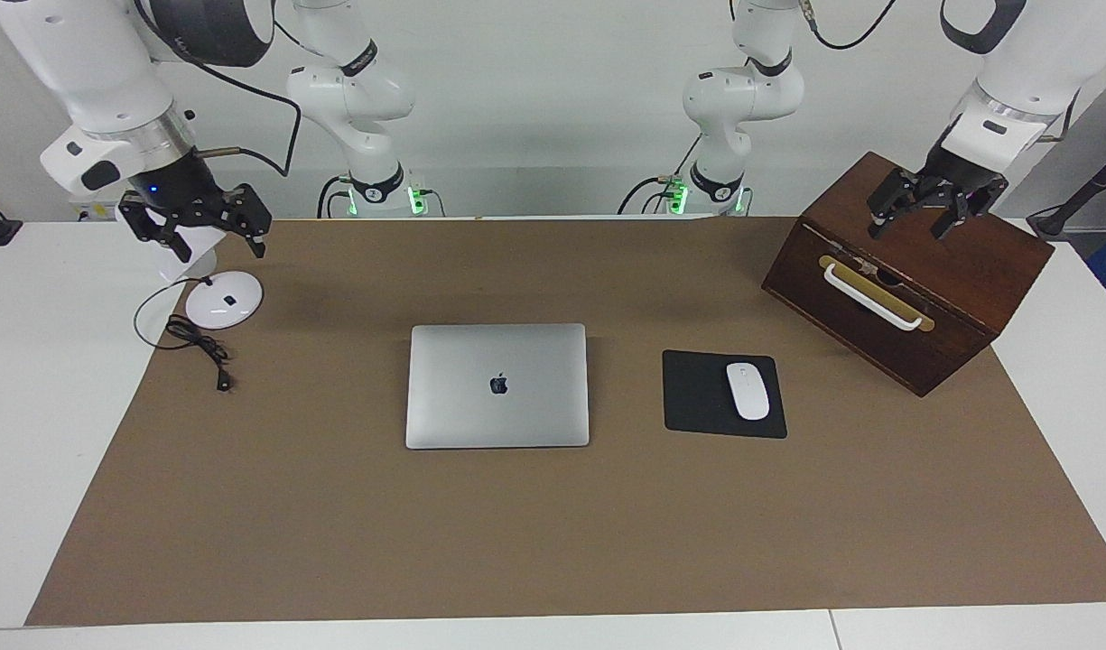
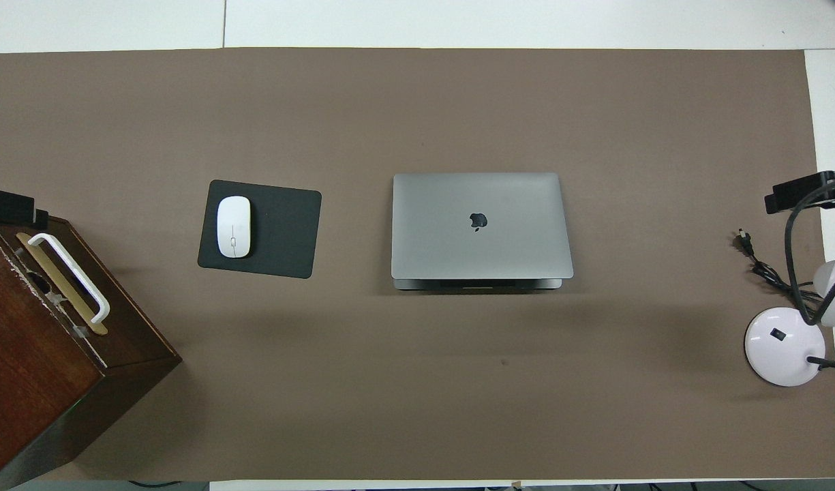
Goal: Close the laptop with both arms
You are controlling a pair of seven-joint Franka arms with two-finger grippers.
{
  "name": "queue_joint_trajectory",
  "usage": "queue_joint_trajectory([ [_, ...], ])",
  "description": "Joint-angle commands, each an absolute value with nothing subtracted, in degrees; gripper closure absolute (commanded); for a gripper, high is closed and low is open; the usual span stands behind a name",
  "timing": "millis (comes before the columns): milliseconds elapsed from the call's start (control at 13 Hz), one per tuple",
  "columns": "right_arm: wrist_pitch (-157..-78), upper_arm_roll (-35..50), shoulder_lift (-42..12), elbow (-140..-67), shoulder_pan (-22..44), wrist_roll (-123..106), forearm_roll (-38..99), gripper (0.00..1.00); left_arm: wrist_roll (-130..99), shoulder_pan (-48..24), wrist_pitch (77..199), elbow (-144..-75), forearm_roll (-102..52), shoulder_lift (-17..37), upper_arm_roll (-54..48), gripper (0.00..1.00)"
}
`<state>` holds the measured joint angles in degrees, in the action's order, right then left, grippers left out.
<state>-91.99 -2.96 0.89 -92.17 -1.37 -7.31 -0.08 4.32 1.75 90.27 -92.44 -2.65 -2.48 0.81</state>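
The silver-grey laptop (image 1: 497, 386) lies in the middle of the brown mat with its lid slightly open and the dark apple logo facing up; it also shows in the overhead view (image 2: 480, 224). No keys or trackpad show. My left gripper (image 1: 911, 226) hangs open and empty over the top of the wooden box, far from the laptop; its tip shows in the overhead view (image 2: 8, 204). My right gripper (image 1: 223, 246) hangs open and empty over the white lamp base at the right arm's end of the table; its tip also shows in the overhead view (image 2: 802, 191). Neither gripper touches the laptop.
A dark wooden box (image 1: 959, 298) with a white handle stands at the left arm's end. A black mouse pad (image 1: 697, 397) with a white mouse (image 1: 748, 390) lies beside the laptop. A white round lamp base (image 1: 224, 299) with a black cable (image 1: 196, 343) sits at the right arm's end.
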Motion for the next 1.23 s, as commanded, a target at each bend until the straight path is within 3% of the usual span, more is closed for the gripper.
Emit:
queue_joint_trajectory([
  [0, -93.3, -2.5, 2.3, -94.0, -2.5, -8.6, 0.1, 0.0, 2.7, 1.3, 90.3, -92.0, -2.2, -1.3, 0.9, 0.0],
  [1154, -93.3, -2.5, 2.4, -93.9, -2.4, -8.9, 0.0, 0.0, 0.2, 0.5, 90.6, -94.0, -2.0, -1.6, 0.8, 0.0],
])
